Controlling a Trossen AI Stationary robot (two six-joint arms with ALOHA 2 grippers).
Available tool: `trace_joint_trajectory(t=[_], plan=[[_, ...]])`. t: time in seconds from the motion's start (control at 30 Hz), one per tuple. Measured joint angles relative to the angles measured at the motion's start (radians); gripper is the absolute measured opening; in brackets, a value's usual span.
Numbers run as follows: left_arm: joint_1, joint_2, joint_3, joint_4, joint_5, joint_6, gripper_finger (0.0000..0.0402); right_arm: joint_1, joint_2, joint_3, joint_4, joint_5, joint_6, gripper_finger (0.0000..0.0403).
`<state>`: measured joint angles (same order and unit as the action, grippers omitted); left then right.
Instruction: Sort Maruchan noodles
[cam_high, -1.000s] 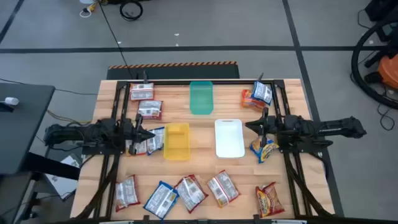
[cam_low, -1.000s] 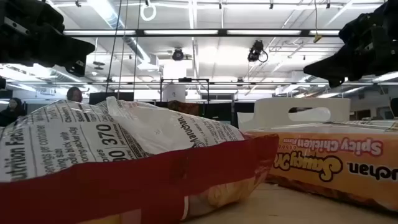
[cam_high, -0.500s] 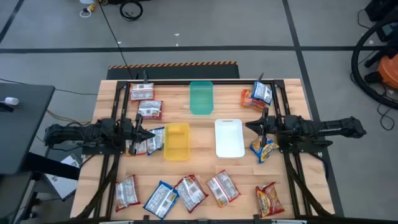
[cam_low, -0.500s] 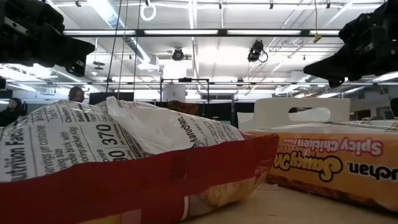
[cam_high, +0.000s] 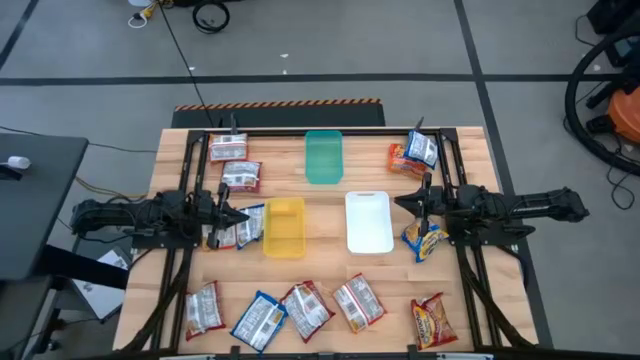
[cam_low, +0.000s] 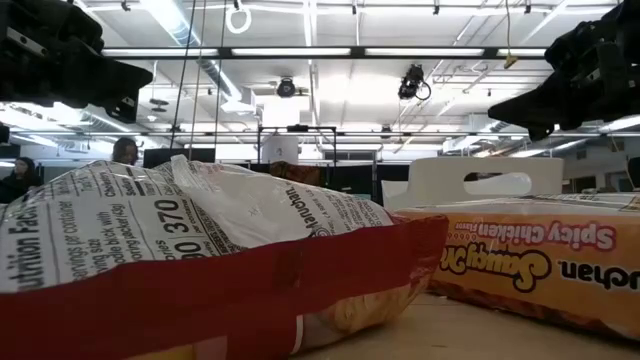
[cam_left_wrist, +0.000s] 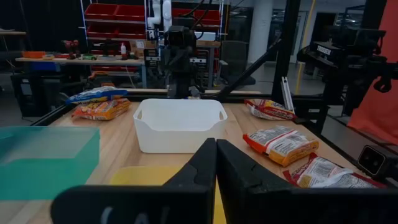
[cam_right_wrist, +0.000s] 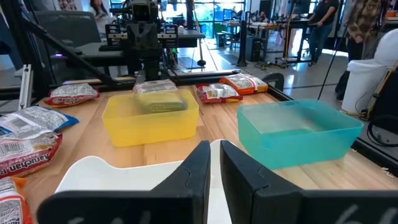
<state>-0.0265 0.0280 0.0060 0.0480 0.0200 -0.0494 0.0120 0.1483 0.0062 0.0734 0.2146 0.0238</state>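
Maruchan packets lie flat around the table: two silvery white ones at the far left, an orange and a blue one at the far right, a blue-yellow one at the right, several along the near edge, and an orange one at the near right. More packets lie under my left gripper. It hangs above them, shut, beside the yellow tray. My right gripper hovers slightly open by the white tray.
A green tray stands at the far middle of the table, with the yellow and white trays side by side nearer to me. Black frame rails run along both table sides. Bare wood shows between the trays and the near row of packets.
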Motion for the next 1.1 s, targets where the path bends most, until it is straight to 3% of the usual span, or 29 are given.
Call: trace_joint_trajectory(t=[0.2,0.4,0.53,0.63,0.8,0.93,1.1], plan=[[0.0,0.0,0.0,0.0,0.0,0.009,0.0016,0.0,0.0,0.0,0.0,0.0,0.0,0.0043],[0.002,0.0,0.0,0.108,-0.037,0.614,0.0016,0.0,0.0,0.0,0.0,0.0,0.0,0.0043],[0.002,-0.001,0.0,0.119,-0.038,0.719,0.0016,0.0,0.0,0.0,0.0,0.0,0.0,0.0043],[0.001,-0.001,0.0,0.121,-0.011,0.62,0.0016,0.0,0.0,0.0,0.002,0.0,0.0,0.0043],[0.001,-0.002,0.0,0.133,0.031,0.165,0.0016,0.0,0.0,0.0,0.005,0.0,0.0,0.0043],[0.001,-0.002,0.0,0.152,0.03,-0.096,0.0016,0.0,0.0,0.0,0.006,0.0,0.0,0.0043],[-0.01,0.011,0.001,0.15,0.045,-0.171,0.0015,0.0,0.0,0.0,0.007,0.0,0.0,0.0043]])
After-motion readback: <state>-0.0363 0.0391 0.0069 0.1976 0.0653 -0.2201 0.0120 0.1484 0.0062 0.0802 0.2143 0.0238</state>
